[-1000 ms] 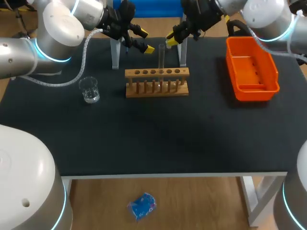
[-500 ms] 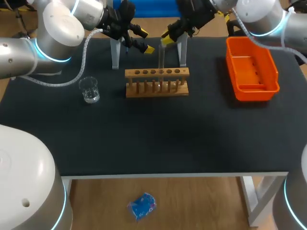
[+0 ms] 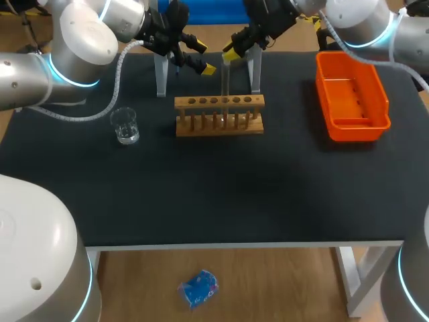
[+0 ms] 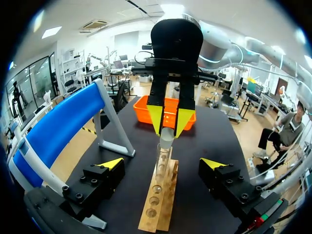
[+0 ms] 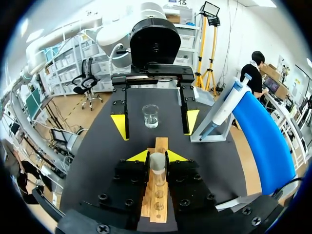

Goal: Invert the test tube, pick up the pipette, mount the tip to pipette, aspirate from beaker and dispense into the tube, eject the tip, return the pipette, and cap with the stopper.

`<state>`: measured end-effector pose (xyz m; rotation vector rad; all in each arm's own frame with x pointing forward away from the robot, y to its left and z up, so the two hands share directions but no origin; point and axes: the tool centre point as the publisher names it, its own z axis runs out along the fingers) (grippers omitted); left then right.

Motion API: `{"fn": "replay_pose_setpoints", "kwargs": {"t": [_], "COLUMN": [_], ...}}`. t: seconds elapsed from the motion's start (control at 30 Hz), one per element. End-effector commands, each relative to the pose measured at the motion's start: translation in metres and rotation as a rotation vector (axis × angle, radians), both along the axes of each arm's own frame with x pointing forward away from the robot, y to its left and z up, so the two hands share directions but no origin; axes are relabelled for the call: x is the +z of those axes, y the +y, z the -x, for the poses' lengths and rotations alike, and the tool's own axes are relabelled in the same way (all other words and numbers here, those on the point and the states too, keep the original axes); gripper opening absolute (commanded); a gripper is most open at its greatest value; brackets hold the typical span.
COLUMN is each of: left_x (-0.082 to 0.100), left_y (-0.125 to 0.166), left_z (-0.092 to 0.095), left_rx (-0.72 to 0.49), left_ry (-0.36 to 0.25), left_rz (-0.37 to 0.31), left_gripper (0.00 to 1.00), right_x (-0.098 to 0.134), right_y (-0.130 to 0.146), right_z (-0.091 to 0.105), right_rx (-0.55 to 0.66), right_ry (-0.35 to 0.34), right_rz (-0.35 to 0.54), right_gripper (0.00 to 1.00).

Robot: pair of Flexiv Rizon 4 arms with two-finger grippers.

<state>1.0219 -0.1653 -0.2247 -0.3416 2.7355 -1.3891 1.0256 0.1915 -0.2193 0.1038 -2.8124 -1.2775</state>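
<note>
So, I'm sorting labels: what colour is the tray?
Orange; the tray shows best in the head view.

Silver-white arms (image 3: 87, 33) with glowing blue joint rings end in black, screw-studded pincers (image 5: 157, 157) with yellow tips.

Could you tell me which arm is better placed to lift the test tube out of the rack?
Right, probably. The right gripper is shut on the top of the test tube, which stands upright in the wooden rack. The left gripper is open and apart from the tube, holding nothing.
</note>
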Motion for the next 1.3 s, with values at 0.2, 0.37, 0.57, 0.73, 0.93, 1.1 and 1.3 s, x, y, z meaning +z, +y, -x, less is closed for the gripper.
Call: {"fn": "replay_pose_setpoints", "kwargs": {"t": [0.2, 0.37, 0.57, 0.73, 0.93, 1.1, 1.3], "left_x": [0.002, 0.002, 0.002, 0.002, 0.002, 0.002, 0.002], "left_y": [0.000, 0.000, 0.000, 0.000, 0.000, 0.000, 0.000], "left_z": [-0.001, -0.001, -0.001, -0.001, -0.001, -0.001, -0.001], "left_rx": [-0.003, -0.003, -0.003, -0.003, -0.003, -0.003, -0.003], "left_ry": [0.006, 0.006, 0.006, 0.006, 0.006, 0.006, 0.006], "left_rz": [-0.005, -0.005, -0.005, -0.005, -0.005, -0.005, -0.005], "left_gripper": [1.00, 1.00, 1.00, 1.00, 1.00, 1.00, 1.00], "right_x": [-0.001, -0.001, -0.005, -0.007, -0.010, -0.012, -0.016], "right_y": [0.002, 0.004, 0.002, -0.001, 0.000, 0.001, 0.001], "right_z": [-0.004, -0.004, -0.002, -0.001, 0.000, 0.000, 0.001], "right_rx": [0.007, 0.012, 0.009, 0.003, 0.003, 0.002, -0.001], "right_ry": [-0.001, 0.000, 0.008, 0.014, 0.020, 0.023, 0.029], "right_rz": [-0.002, -0.005, -0.006, -0.005, -0.002, 0.000, -0.001], "right_gripper": [0.00, 0.00, 0.00, 0.00, 0.00, 0.00, 0.00]}}
